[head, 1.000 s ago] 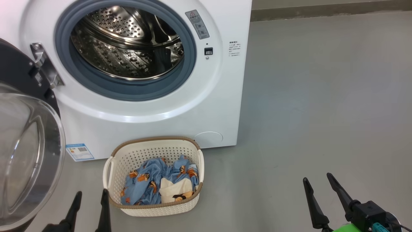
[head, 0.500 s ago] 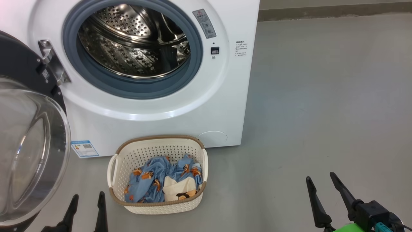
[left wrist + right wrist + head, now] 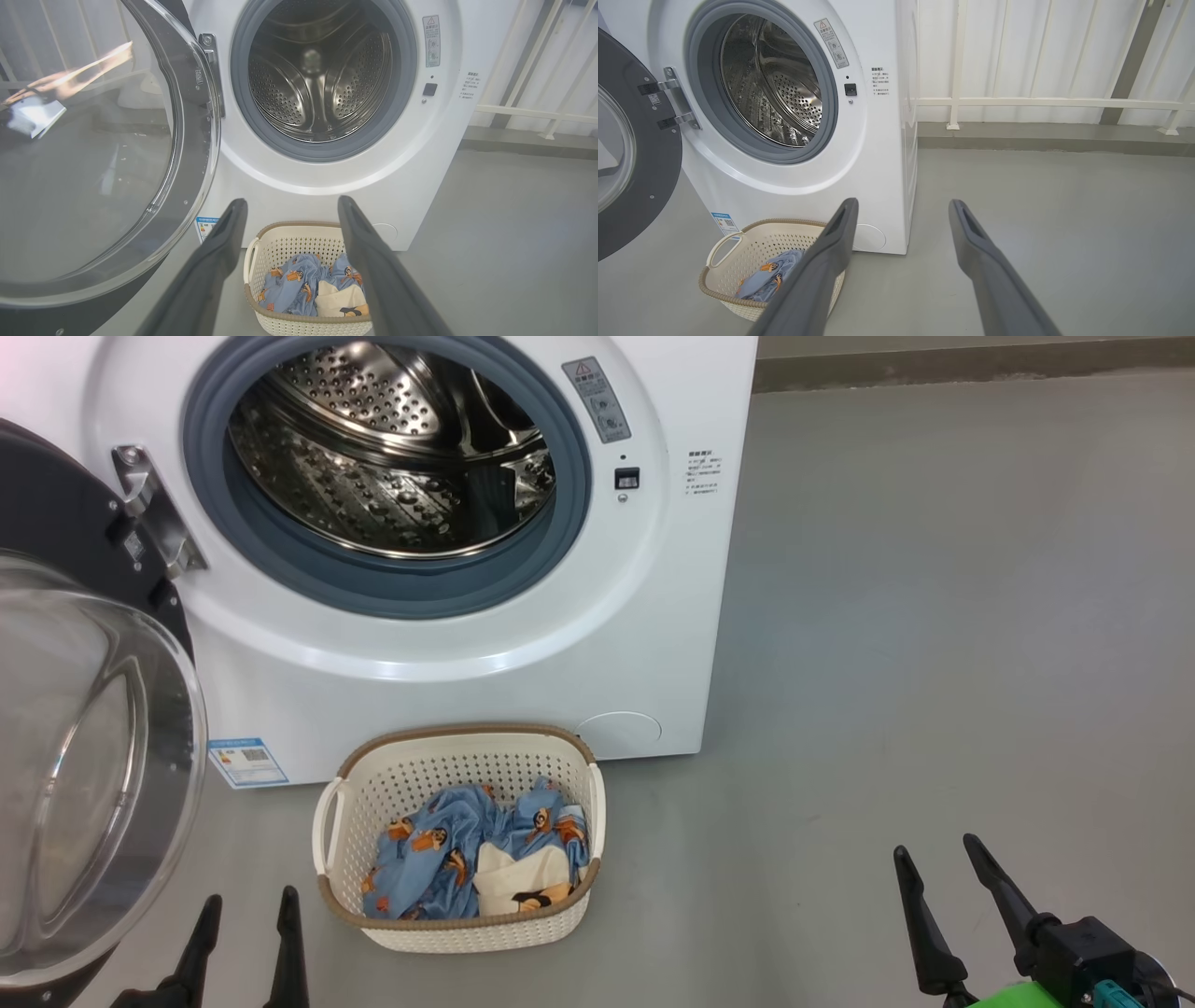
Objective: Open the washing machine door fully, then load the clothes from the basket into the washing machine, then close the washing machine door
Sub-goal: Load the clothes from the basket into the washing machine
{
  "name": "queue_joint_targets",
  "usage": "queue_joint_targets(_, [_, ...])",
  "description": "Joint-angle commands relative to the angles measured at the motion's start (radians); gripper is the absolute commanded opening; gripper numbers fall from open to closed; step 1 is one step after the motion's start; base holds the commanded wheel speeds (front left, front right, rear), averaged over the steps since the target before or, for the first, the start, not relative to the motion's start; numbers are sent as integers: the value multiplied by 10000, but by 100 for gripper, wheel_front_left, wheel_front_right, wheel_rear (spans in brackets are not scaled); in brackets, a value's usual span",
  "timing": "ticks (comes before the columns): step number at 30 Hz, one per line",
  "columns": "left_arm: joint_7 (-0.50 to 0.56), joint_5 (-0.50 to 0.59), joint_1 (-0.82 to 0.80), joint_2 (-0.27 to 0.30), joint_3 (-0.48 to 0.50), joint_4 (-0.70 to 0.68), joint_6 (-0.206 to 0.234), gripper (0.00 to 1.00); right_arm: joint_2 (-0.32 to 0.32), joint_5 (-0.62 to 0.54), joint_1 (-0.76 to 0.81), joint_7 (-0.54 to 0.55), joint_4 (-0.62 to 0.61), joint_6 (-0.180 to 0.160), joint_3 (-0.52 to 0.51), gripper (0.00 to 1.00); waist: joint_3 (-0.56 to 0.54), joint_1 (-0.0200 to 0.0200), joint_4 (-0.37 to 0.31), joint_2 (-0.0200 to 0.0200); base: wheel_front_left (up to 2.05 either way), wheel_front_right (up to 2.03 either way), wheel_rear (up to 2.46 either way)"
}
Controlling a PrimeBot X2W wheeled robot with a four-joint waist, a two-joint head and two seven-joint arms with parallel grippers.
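Note:
The white washing machine [image 3: 523, 653] stands with its steel drum [image 3: 392, 448] bare. Its door [image 3: 84, 775] hangs swung wide on the left, glass bowl facing me, also seen as the door [image 3: 93, 154] and door [image 3: 626, 163]. On the floor before the machine sits the cream basket [image 3: 462, 761], basket [image 3: 299, 242], basket [image 3: 752, 242], holding the light-blue and cream clothes [image 3: 467, 859], clothes [image 3: 308, 289]. My left gripper [image 3: 247, 910] is open, low and just left of the basket. My right gripper [image 3: 938, 859] is open, well right of it over bare floor.
Grey floor [image 3: 934, 616] stretches to the right of the machine. A white railing [image 3: 1041, 100] and a low kerb run along the back wall. A blue label [image 3: 247, 761] sits low on the machine's front.
The whole head view has shifted a little, so machine and basket sit slightly further right. Both grippers hold their places at the bottom, still open.

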Motion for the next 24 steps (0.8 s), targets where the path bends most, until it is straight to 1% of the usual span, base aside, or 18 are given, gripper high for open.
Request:
queue_joint_targets(1, [-63,113,-325,104,342,-288,23,100,-43,-147,-151,-76,-252,16,230,100,3,0,2,0,0,0,0])
queue_joint_targets(16, [-63,236,-425,106,280,-98,-69,100,-40,-39,-189,-76,-161,16,315,100,-5,0,100,0,3,-3,0])
queue_joint_targets(20, [-63,228,-443,105,283,-7,-102,100,-40,-63,-167,-76,-129,16,352,100,-36,0,130,0,61,-61,0])
queue_joint_targets(24, [-63,176,-434,105,327,26,-121,100,-40,-61,-160,-76,-118,16,362,100,-56,0,151,0,116,-116,0])
